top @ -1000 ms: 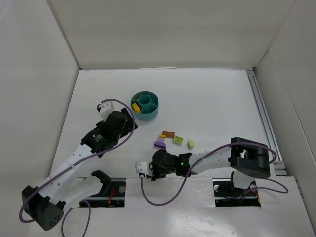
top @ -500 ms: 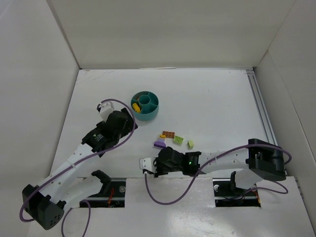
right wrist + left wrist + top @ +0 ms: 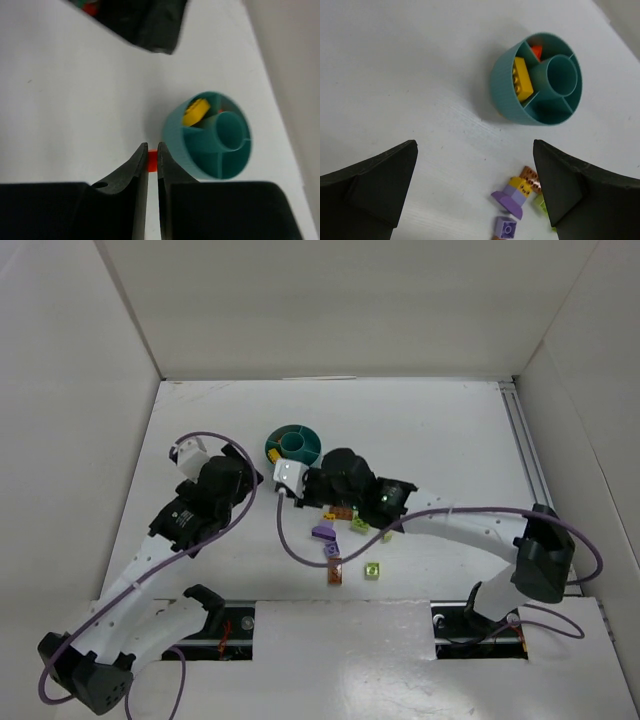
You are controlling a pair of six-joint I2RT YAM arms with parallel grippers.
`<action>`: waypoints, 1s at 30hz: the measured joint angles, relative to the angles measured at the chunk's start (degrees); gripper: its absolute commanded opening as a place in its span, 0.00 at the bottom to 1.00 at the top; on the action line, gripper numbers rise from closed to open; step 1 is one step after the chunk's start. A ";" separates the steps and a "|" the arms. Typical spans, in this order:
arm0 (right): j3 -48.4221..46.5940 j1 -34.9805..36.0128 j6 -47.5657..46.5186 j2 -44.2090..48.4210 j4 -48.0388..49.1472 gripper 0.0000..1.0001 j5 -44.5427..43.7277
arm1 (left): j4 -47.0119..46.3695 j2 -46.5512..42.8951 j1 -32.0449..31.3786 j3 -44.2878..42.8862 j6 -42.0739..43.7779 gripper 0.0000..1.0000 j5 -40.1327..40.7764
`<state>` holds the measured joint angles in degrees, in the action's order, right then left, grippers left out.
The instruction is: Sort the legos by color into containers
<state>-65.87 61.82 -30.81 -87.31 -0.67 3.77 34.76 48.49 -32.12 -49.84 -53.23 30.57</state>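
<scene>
Orange-red brick point(image 3: 153, 161) is clamped between the nearly closed fingers of the right gripper point(image 3: 152, 148). Only a sliver shows in the gap, so its long axis cannot be determined. The dish point(image 3: 172, 140) stands mouth up, just beside these fingertips, ahead and to their right in the right wrist view. The right arm is judged the nearer one. The section behind the near wall holds a yellow brick point(image 3: 522, 82), its long axis running along the outer wall. The adjoining section, further round the rim, holds an orange-red piece point(image 3: 536, 51). The coming move therefore calls for travel forward and right, over the wall and past the yellow section. The left gripper point(image 3: 474, 147) is spread wide and empty, set back from the dish.
</scene>
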 measured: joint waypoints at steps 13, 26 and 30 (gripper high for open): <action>-39.47 -12.63 -4.98 -26.53 -11.65 0.00 7.17 | -10.56 4.98 14.53 -1.42 2.19 1.00 -5.09; -60.37 -16.09 -5.44 -46.77 -20.98 0.00 9.84 | -15.06 6.38 19.08 -1.42 3.89 1.00 -7.74; -60.83 -16.11 -5.44 -48.09 -22.51 0.01 10.03 | -15.26 8.59 19.10 -1.42 4.22 1.00 -8.26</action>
<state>-126.69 45.71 -36.25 -135.39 -23.18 13.80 19.51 57.08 -13.02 -51.27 -49.01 22.31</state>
